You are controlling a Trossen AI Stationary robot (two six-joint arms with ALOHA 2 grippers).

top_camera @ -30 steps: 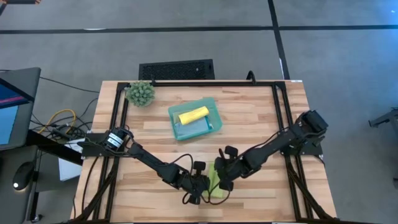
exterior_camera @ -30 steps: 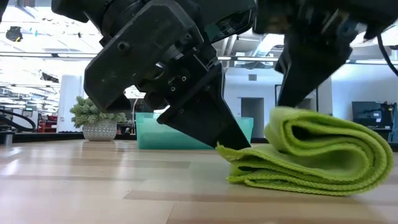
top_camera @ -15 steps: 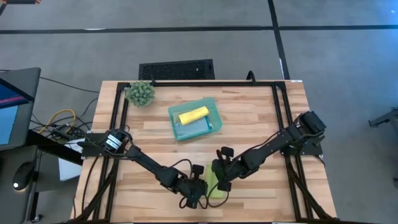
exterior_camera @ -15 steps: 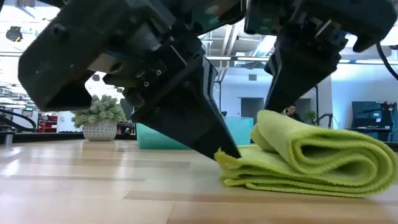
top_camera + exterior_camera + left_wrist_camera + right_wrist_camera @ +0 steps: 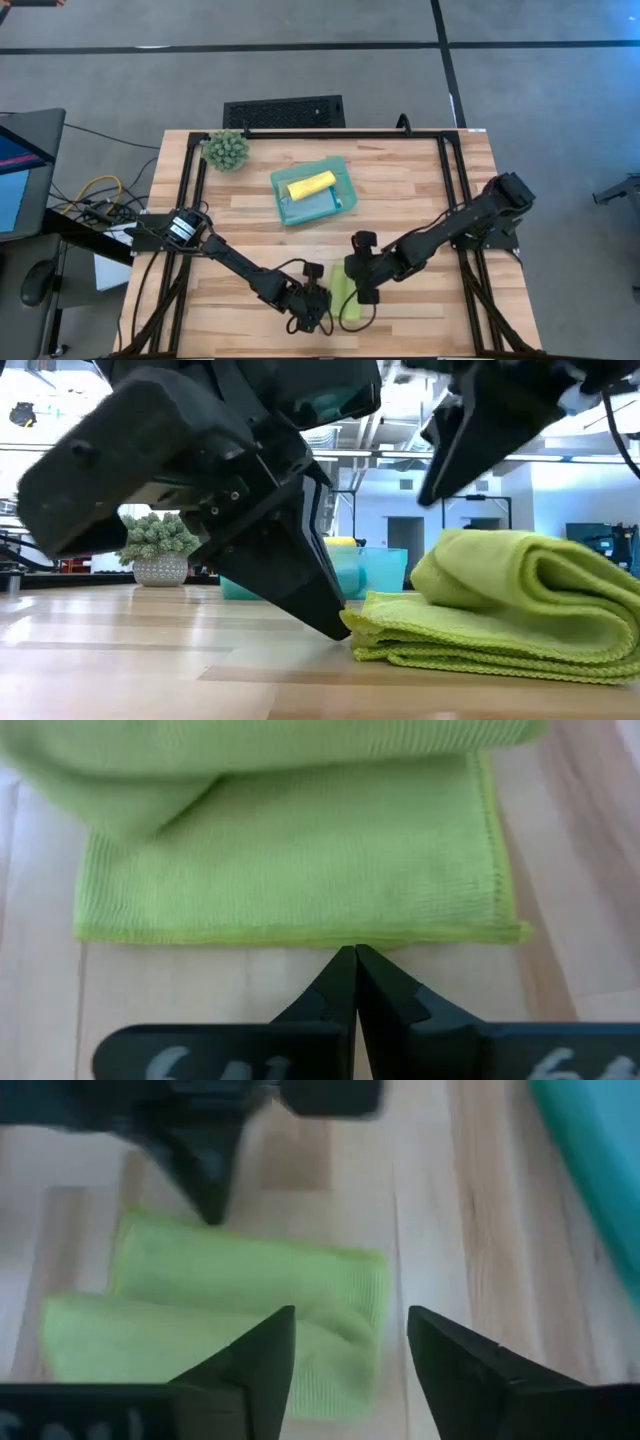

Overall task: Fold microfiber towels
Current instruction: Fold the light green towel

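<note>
A lime green microfiber towel [image 5: 347, 297] lies folded over on itself near the table's front edge, its thick fold [image 5: 520, 585] resting on its flat lower layers [image 5: 300, 870]. My left gripper [image 5: 355, 955] is shut, its tips at the towel's left edge. My right gripper [image 5: 350, 1330] hangs open above the towel's right side, clear of it. A rolled yellow towel [image 5: 311, 184] and a light blue one [image 5: 312, 206] lie in the teal tray [image 5: 343, 172]. My left gripper's shut fingertips [image 5: 338, 622] meet the hemmed edge [image 5: 355, 938] of the towel's lower layers, about midway along it. The fingers slant down from the table's left. I cannot tell whether they press on the hem or only touch it. The towel lies on the table.
The teal tray stands at the table's far middle, and a spiky green plant ball [image 5: 227, 149] at the far left corner. Bare wood lies left and right of the green towel [image 5: 220, 310].
My right gripper has opened, let go of the towel's upper fold and risen off it. The fold still stands about as high as before. My left gripper has stayed shut at the towel's left edge.
</note>
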